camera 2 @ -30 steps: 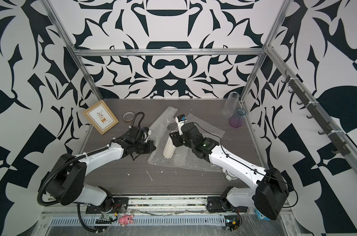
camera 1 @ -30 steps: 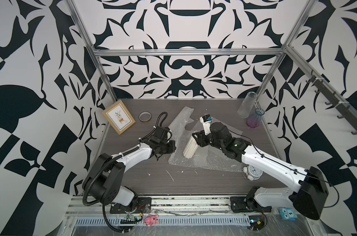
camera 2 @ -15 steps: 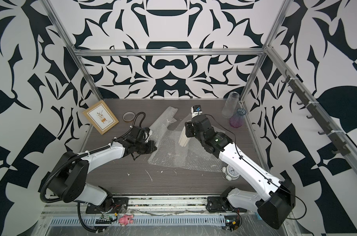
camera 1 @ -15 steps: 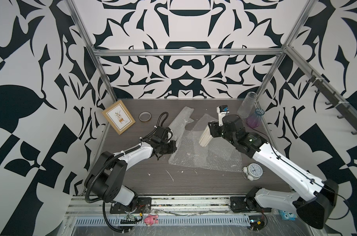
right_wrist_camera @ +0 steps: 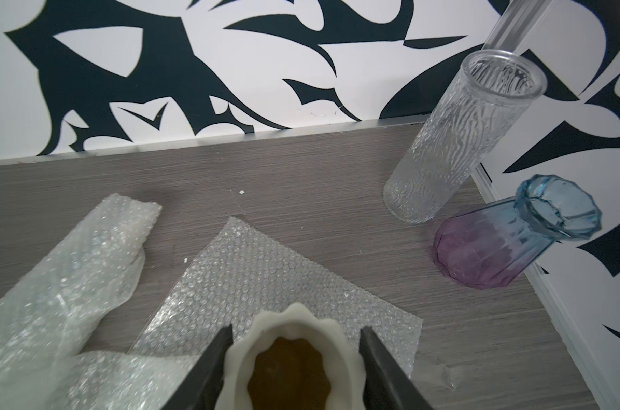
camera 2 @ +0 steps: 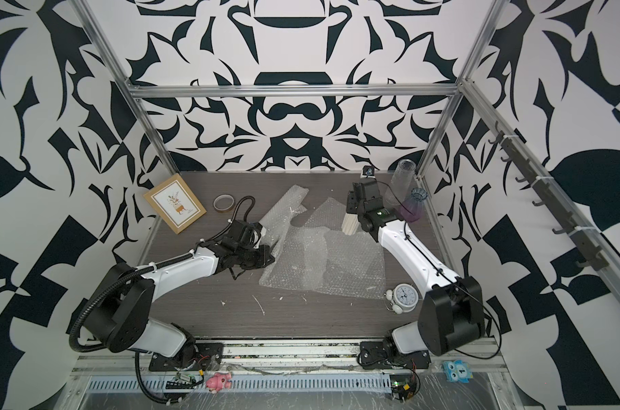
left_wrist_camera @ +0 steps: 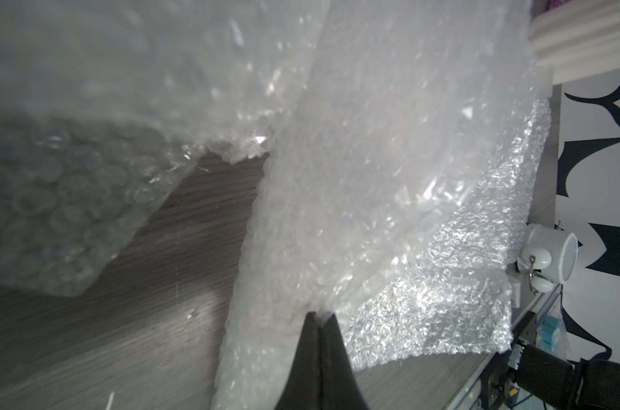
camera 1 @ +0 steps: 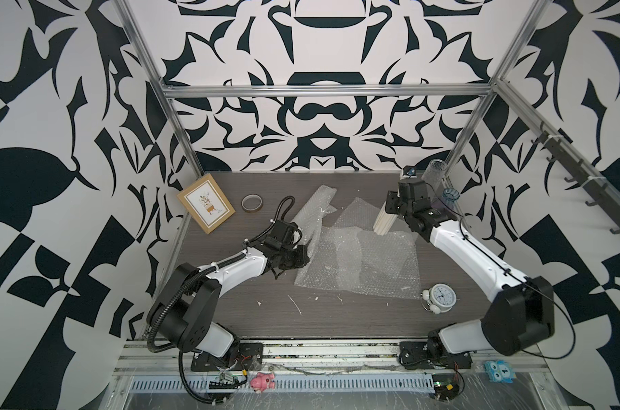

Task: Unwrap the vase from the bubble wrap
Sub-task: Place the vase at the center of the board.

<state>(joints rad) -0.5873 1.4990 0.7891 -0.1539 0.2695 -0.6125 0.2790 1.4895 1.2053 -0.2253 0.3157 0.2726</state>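
A cream ribbed vase [camera 1: 385, 220] [camera 2: 351, 222] [right_wrist_camera: 291, 355] stands bare and tilted at the far right edge of the bubble wrap [camera 1: 358, 259] [camera 2: 322, 262], gripped at its rim. My right gripper [camera 1: 390, 209] [camera 2: 353, 209] [right_wrist_camera: 296, 330] is shut on the vase, one finger on each side of its mouth. The sheets of wrap lie spread flat across the middle of the table. At the wrap's left edge my left gripper [camera 1: 299, 256] [camera 2: 266, 257] [left_wrist_camera: 321, 314] is shut on a pinch of the bubble wrap [left_wrist_camera: 372, 177].
A clear textured glass vase [camera 1: 432, 174] [right_wrist_camera: 461, 135] and a blue-and-purple glass vase [camera 1: 450, 198] [right_wrist_camera: 514, 241] stand in the back right corner, close to my right gripper. A white alarm clock [camera 1: 440, 296], a picture frame [camera 1: 205, 204] and a tape roll [camera 1: 252, 203] also sit on the table.
My right arm has carried the vase off the middle of the wrap toward the back right. The left gripper has stayed shut on the wrap's left edge.
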